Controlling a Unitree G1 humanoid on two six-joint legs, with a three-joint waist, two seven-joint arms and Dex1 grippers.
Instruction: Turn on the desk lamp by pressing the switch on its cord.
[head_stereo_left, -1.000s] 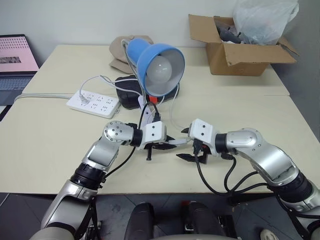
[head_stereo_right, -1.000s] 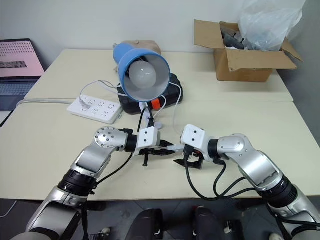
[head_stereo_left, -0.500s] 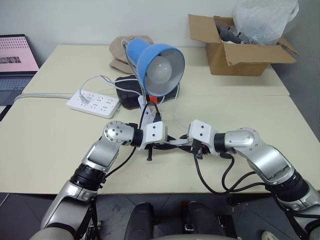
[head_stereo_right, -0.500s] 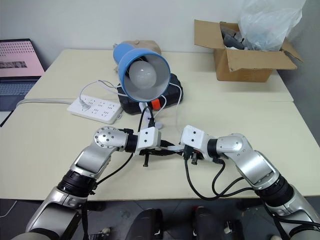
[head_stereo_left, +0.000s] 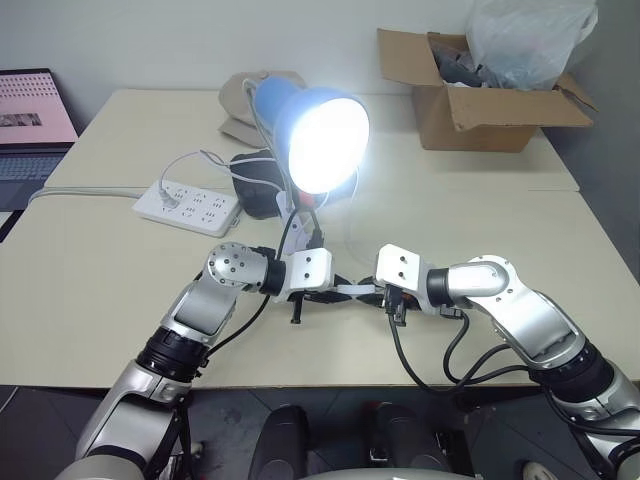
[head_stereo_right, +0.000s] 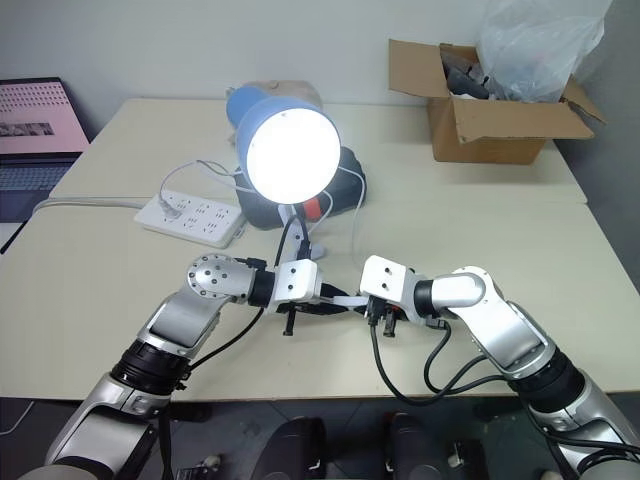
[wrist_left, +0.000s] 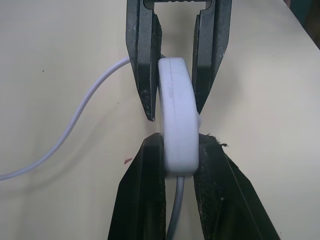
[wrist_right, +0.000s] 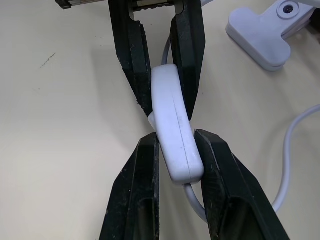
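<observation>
Change in the lamp: the blue bell-shaped desk lamp (head_stereo_left: 310, 130) with its white globe bulb now shines bright; half a second ago the bulb was dark.
Change in my right tool: one second ago its two black fingers stood open, a little apart from the switch; now my right tool (wrist_right: 172, 137) is closed on the small flat white oblong plastic switch (wrist_right: 172, 130).
My left tool: my left tool (wrist_left: 176, 145) is also closed on the same switch, at its other end, as it was a second ago. The two tools meet tip to tip, and the switch is pinched between both pairs of fingers.
Meaning for the task: I judge that the squeeze of my right tool pressed the switch. The lamp is lit, so the main step seems done; what is left is probably only to let go.
Place of the switch: in front of the lamp, just in front of its white clip base (wrist_right: 260, 37), held a little above the beige desk (head_stereo_left: 90, 270).
Thin white cord (wrist_left: 75, 115): it leaves the switch at both ends and loops over the desk toward the lamp.
Brown cardboard box (head_stereo_left: 470, 110): well to the right of the lamp and behind it, flaps open. Inside are dark things that I cannot identify, and a clear crumpled plastic bag (head_stereo_left: 530, 35) rises from it.
</observation>
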